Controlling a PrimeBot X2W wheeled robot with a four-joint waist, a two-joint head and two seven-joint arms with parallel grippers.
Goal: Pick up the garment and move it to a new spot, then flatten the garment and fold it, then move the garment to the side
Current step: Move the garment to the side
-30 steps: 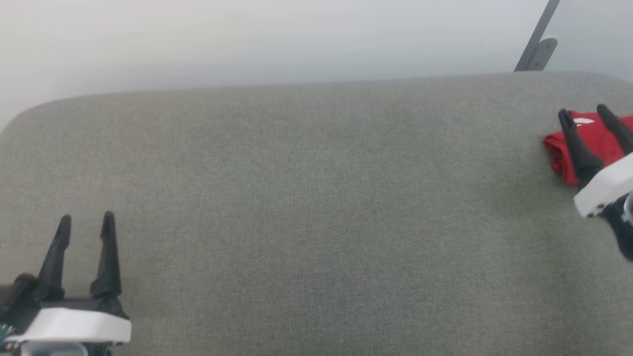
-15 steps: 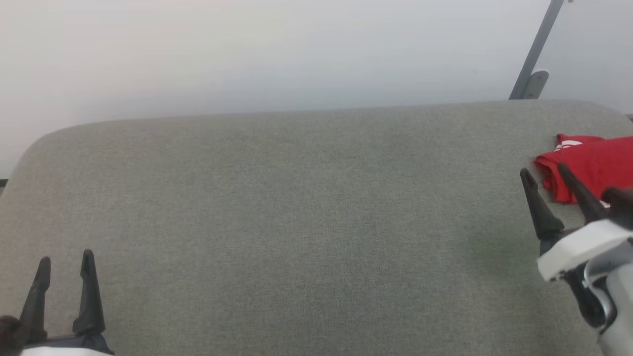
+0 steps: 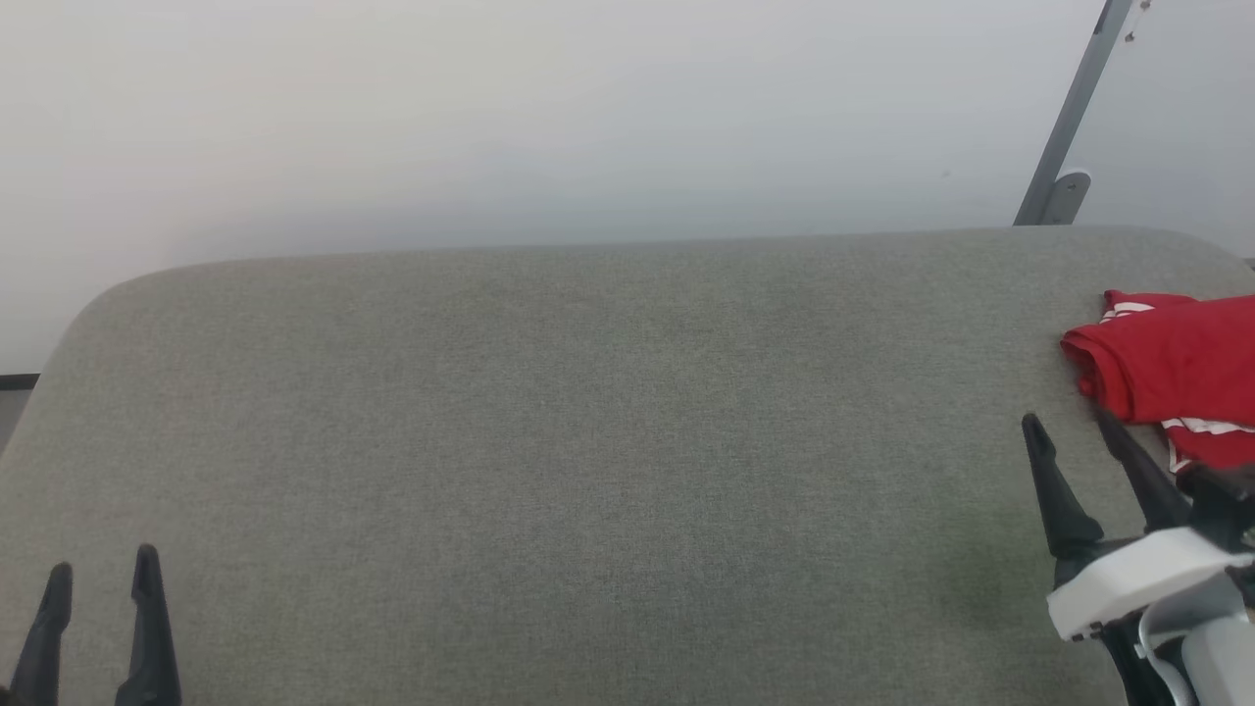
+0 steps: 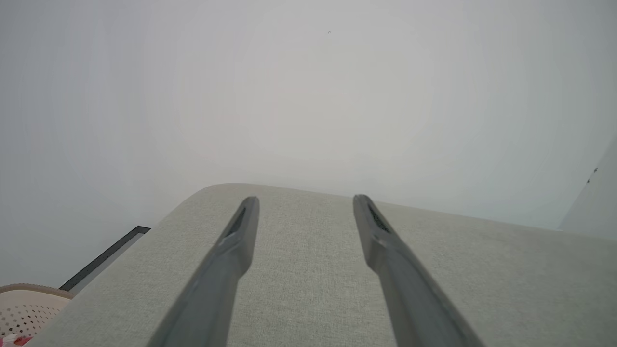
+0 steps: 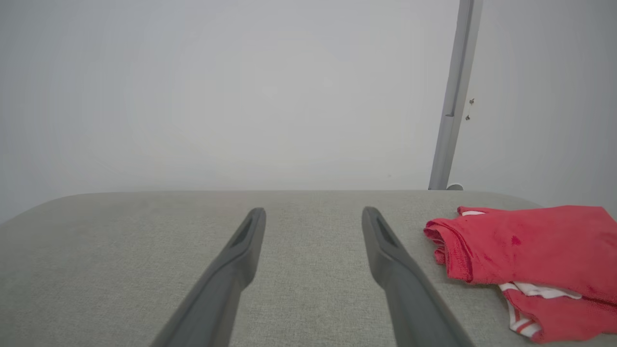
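Observation:
The garment (image 3: pixel 1177 363) is a folded red bundle with white striped trim, lying at the far right of the grey padded table (image 3: pixel 588 441); the right wrist view has the garment (image 5: pixel 530 250) to the right of my fingers. My right gripper (image 3: pixel 1069 427) stands open just in front and left of the bundle, apart from it, holding nothing. At the lower left corner my left gripper (image 3: pixel 103 574) is open and empty over bare table. In the left wrist view the left gripper (image 4: pixel 306 200) points along the table toward the wall.
A pale wall rises behind the table's rounded far edge. A grey metal pole (image 3: pixel 1074 118) leans at the back right. A perforated pinkish basket (image 4: pixel 24 308) sits low beside the table's left end.
The head camera has tilted up, shifting the whole picture down. My right gripper has drawn back off the garment toward me, leaving it on the table. The left gripper sits lower in view.

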